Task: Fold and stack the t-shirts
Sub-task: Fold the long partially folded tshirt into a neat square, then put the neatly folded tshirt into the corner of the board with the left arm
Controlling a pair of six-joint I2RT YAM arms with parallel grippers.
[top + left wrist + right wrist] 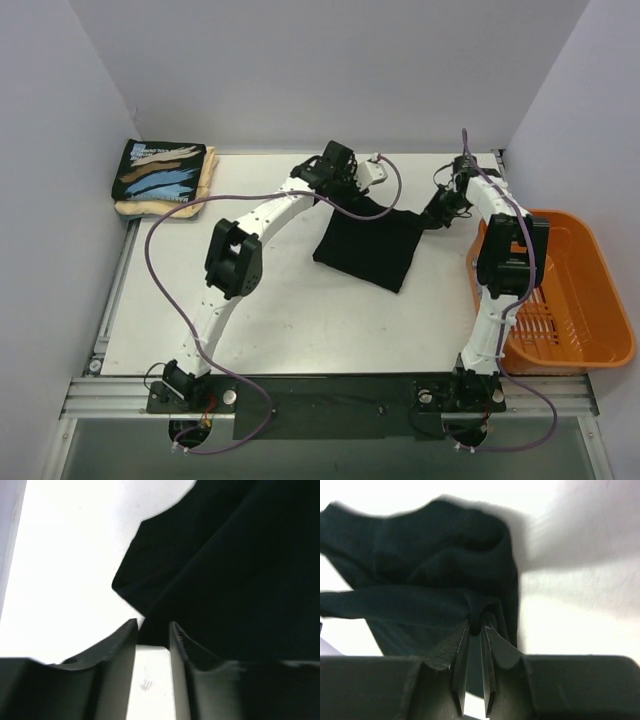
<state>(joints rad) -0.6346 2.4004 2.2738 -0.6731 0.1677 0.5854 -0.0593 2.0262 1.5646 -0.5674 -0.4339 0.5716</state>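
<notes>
We count three t-shirts: one plain black t-shirt [370, 245] on the middle of the table [300, 320], and one printed t-shirt [163, 170] stacked on one cream t-shirt [150, 210] at the far left. Of our two grippers, the right gripper [476, 625] pinches the black cloth, and the left gripper [153, 627] stands slightly parted at its edge.

Orange basket [592, 252], white table [300, 315]

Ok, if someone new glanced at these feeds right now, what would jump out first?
The black t-shirt lying in the middle of the table, with both claws at its far edge: the right claw pinches bunched cloth, the left claw stands open at the cloth's edge. Then the bright orange basket at the table's right edge, and the printed t-shirt stacked on the cream t-shirt in the far left corner.
</notes>
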